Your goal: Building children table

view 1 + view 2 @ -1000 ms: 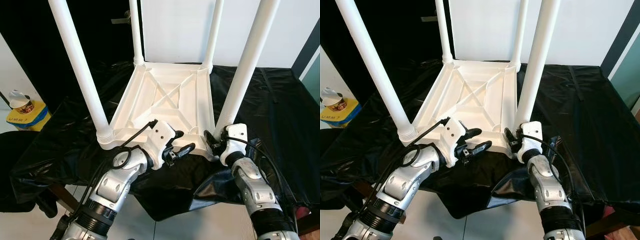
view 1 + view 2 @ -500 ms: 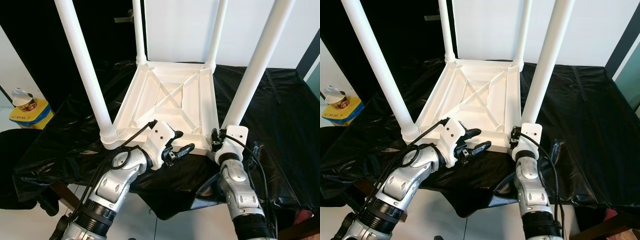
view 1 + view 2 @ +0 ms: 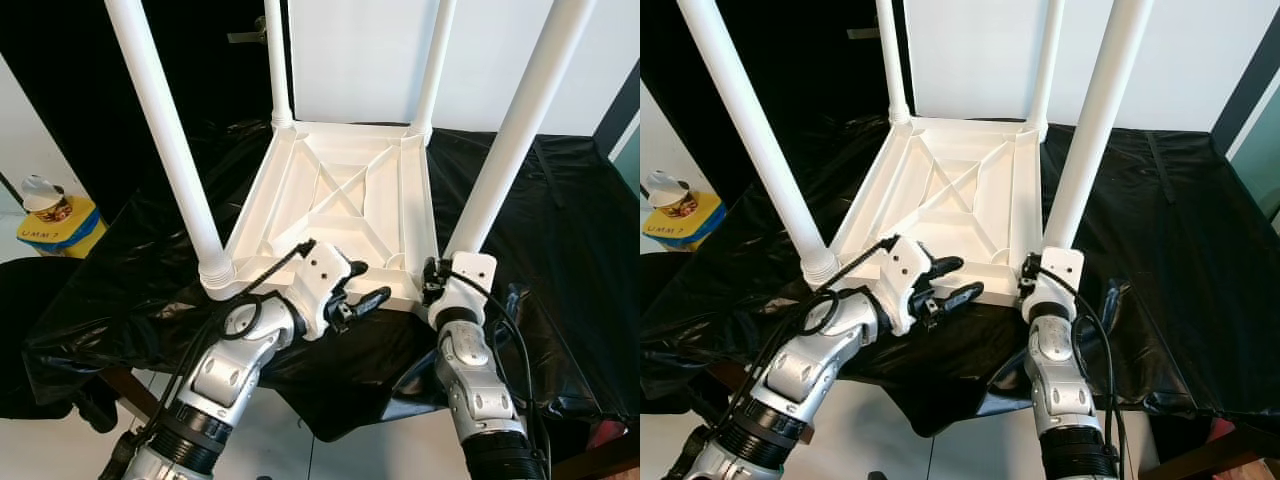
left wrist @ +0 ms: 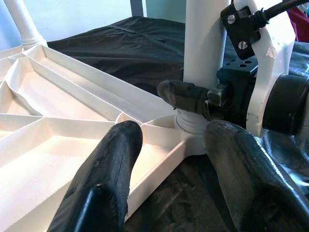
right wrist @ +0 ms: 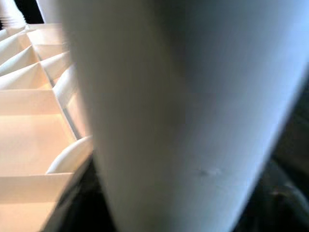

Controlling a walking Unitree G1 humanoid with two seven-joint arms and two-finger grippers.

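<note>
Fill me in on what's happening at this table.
The robot is assembling a small white children's table, which lies upside down on a surface covered in black plastic sheeting, all four legs pointing up. The right gripper is closed around the base of the near right leg, where it meets its corner socket. The left gripper hovers open over the tabletop's near edge, holding nothing. A yellow box with a cup on it sits off to the left.

Table legs (image 3: 160, 130): all four cut off by the frame's top edge. Right gripper (image 3: 432, 283): fingers partly visible around the near-right leg (image 3: 510, 140). Yellow container (image 3: 50, 225), left edge: label too small to read. Right wrist view: leg surface blurred.
</note>
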